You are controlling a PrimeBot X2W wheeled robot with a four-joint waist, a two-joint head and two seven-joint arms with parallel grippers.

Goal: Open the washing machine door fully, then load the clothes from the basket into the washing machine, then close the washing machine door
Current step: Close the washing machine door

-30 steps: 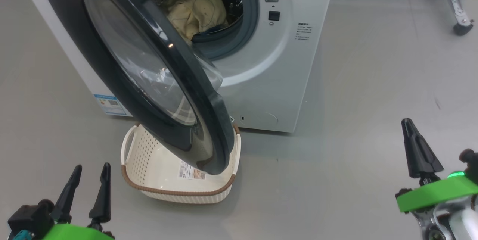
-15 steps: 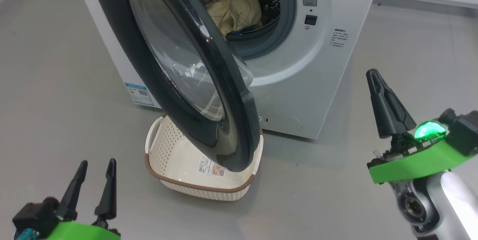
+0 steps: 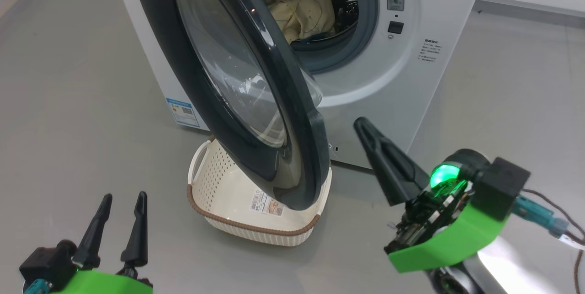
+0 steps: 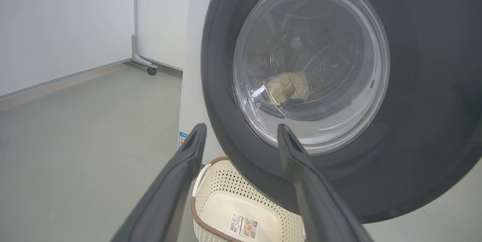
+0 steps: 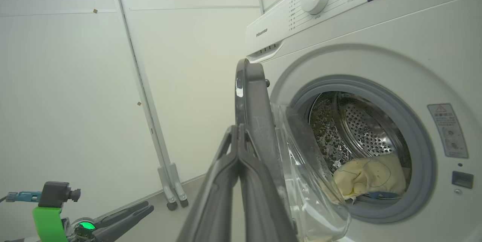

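Observation:
The washing machine stands with its door swung partly out over the basket. The cream basket holds nothing but its label. Pale yellow clothes lie inside the steel drum. My right gripper is shut on nothing and points up-left, just right of the door's free edge and apart from it. My left gripper stands open at the lower left, short of the basket. The left wrist view looks between that gripper's own fingers at the door's glass. In the right wrist view the shut tips line up with the door's rim.
Grey floor lies all around the machine. A white wall panel on castor feet stands to the machine's left. A skirting line runs along the far right wall.
The head camera has shifted, so the machine sits further right in view. My right gripper has swung left and up toward the door's free edge. The left gripper has stayed put and open.

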